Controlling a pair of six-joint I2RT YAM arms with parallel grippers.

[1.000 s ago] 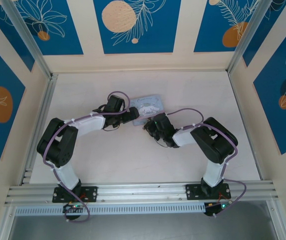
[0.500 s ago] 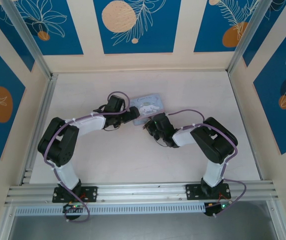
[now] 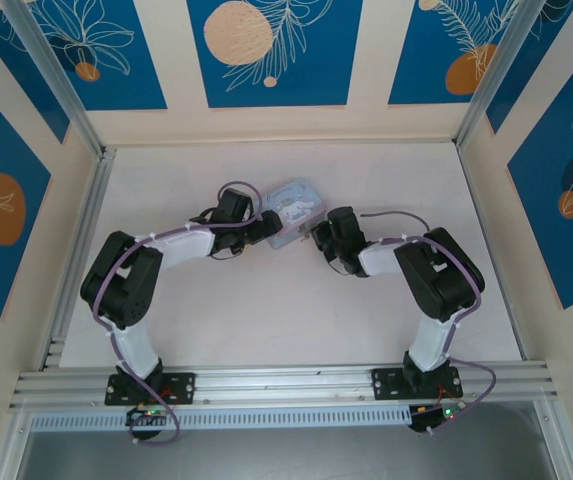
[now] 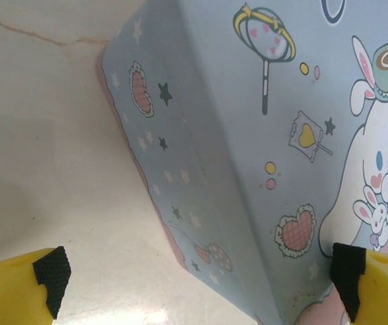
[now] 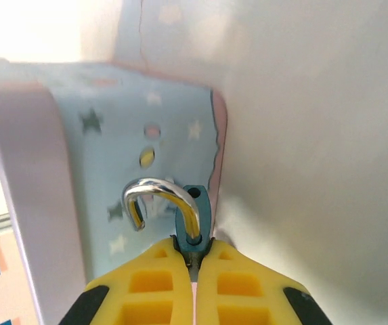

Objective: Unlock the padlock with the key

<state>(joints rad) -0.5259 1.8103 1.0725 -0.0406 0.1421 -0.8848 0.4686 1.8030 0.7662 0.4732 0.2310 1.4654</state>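
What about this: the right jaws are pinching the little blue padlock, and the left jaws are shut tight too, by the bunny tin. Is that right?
Not quite: the left jaws are wide open, not shut, as the left wrist view shows. They are by the bunny tin, and the right jaws are pinching the little blue padlock.

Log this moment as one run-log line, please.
left jaws: open, tin box between | right jaws: shut on padlock | shackle: one end free
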